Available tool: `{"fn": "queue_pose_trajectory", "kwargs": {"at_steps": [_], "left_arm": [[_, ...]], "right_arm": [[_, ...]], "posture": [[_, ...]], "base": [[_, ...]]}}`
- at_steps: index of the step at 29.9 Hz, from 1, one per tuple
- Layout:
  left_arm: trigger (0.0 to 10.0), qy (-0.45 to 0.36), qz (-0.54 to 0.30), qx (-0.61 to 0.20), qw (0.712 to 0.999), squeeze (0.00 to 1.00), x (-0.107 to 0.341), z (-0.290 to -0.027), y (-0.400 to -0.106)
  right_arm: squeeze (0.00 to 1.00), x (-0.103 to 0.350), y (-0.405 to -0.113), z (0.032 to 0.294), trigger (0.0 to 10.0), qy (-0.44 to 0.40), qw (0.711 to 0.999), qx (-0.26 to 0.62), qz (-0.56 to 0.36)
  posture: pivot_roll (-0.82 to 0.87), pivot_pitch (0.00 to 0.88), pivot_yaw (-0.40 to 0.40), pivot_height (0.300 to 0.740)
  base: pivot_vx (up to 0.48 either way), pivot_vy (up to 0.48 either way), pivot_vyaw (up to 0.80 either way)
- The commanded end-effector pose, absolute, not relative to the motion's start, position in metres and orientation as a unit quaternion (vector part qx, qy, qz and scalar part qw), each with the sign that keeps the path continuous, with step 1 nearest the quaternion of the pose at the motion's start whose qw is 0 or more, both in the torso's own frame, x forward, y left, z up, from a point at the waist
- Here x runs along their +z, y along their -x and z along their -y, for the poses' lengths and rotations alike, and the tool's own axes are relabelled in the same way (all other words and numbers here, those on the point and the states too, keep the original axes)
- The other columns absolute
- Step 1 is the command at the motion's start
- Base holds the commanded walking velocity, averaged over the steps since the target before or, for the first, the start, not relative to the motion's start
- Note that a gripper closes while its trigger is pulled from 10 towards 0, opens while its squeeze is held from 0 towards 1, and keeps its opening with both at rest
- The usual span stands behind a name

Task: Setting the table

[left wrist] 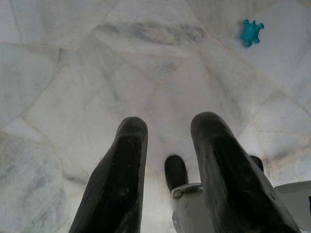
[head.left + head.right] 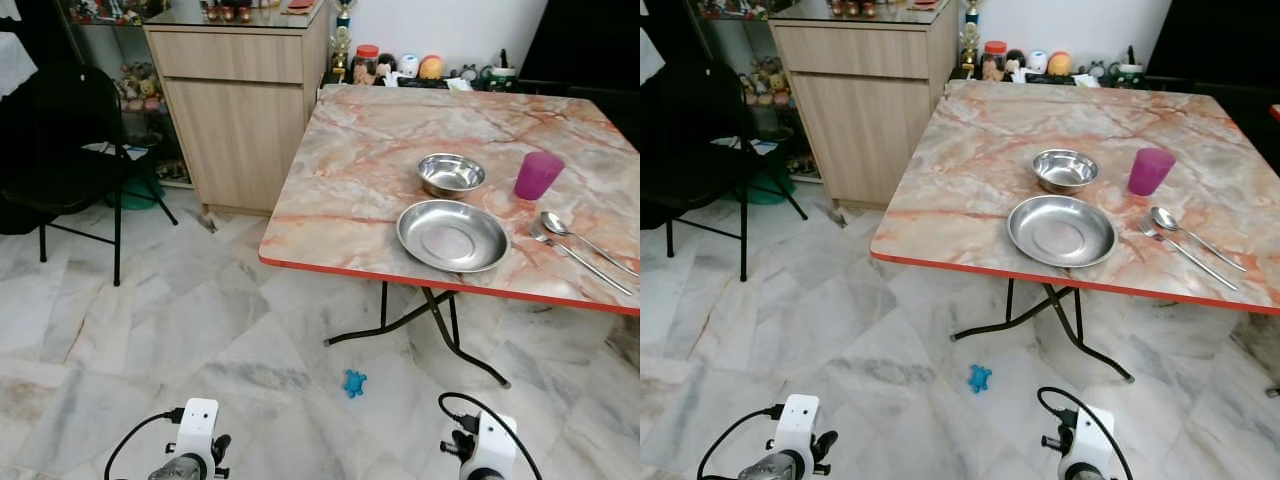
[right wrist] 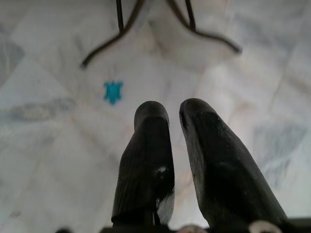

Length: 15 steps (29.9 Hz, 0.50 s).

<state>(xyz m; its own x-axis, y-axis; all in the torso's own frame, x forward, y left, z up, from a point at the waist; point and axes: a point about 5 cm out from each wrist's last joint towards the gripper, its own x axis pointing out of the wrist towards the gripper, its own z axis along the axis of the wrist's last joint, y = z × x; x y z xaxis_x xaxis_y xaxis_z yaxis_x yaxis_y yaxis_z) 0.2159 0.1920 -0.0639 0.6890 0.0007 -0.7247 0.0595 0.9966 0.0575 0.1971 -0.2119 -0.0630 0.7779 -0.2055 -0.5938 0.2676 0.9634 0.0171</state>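
- Nearest to me, both my arms hang low over the floor [image 2: 150,340]; my left gripper [image 1: 167,145] points down at pale marble tiles, its two black fingers held a little apart and pinching nothing.
- Going rightward, my right gripper [image 3: 175,141] hangs the same way, fingers slightly parted with nothing between them, aimed at the floor near the table legs [image 3: 146,29].
- Between my arms and the table a small blue toy [image 2: 355,383] lies on the tiles; I judge it a slip or trip risk if I step straight toward the near edge.
- Off to the left a black chair [image 2: 70,150] and a wooden cabinet [image 2: 240,110] stand close by the table's left edge, so a wide swing of my left arm could knock them.
- On the table [image 2: 350,150], the big steel plate [image 2: 452,236] sits just inside the near edge, shiny, shallow and empty; a careless nudge could push it off.
- Just behind it, toward the middle, sits a small steel bowl [image 2: 450,174], also empty and slick-looking, so I expect it to slide if pinched badly.
- To the right of the bowl stands a pink cup [image 2: 538,175], upright and light-looking; it would tip easily.
- By the right near corner a spoon [image 2: 585,243] and a fork [image 2: 570,255] lie side by side, flat and thin, hard for my fingers to lift.
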Motion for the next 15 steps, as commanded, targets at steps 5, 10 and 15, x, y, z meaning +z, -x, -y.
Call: {"fn": "queue_pose_trajectory", "kwargs": {"at_steps": [5,10,15], "left_arm": [[10.0,-0.040,-0.394,-0.015,0.918,0.00,-0.065,-0.193,-0.214],[10.0,-0.037,-0.388,-0.009,0.921,0.00,-0.064,-0.195,-0.214],[10.0,-0.044,-0.384,-0.010,0.922,0.00,-0.062,-0.197,-0.217]], "right_arm": [[0.00,-0.039,-0.211,0.216,10.0,0.008,0.973,-0.112,-0.200],[0.00,-0.003,-0.211,0.218,10.0,0.050,0.988,-0.127,-0.071],[0.00,0.027,-0.217,0.220,10.0,0.040,0.986,-0.163,-0.005]], "posture": [[-0.03,0.000,-0.021,0.740],[-0.03,0.000,-0.018,0.740],[-0.05,0.000,-0.011,0.740]], "base": [[0.000,0.000,0.00],[0.000,0.000,0.00],[0.000,0.000,0.00]]}}
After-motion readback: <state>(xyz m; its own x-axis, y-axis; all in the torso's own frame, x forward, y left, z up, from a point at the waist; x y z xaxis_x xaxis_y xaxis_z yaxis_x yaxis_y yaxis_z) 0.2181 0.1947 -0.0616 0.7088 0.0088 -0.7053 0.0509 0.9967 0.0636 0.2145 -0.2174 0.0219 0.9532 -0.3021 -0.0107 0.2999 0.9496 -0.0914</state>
